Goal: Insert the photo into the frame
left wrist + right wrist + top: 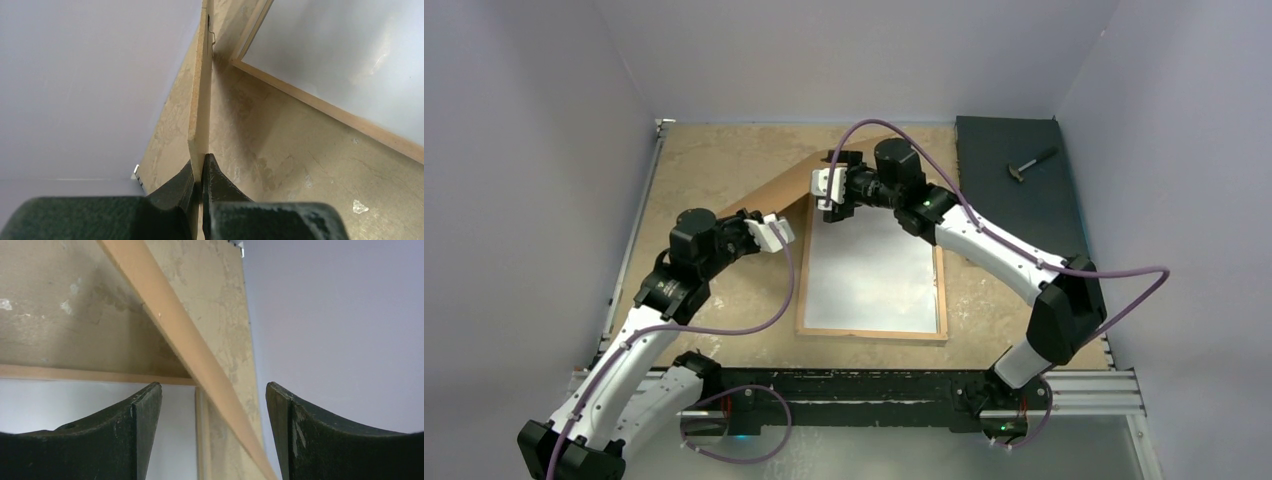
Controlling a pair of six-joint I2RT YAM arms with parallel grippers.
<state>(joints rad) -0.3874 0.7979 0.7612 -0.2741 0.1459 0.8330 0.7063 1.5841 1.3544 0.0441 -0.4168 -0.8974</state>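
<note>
Top view: the frame lies flat at centre on the counter, its long axis running top to bottom. Inside it is what looks like the photo, white back up.

Left wrist: the left claw pinches the tilted backing board. A slip would drop it askew.

Right wrist: the right claw is spread at the board's edge.

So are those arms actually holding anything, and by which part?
The left gripper pinches the brown backing board by its thin edge, holding it tilted. The right gripper is open, gripping nothing.
</note>
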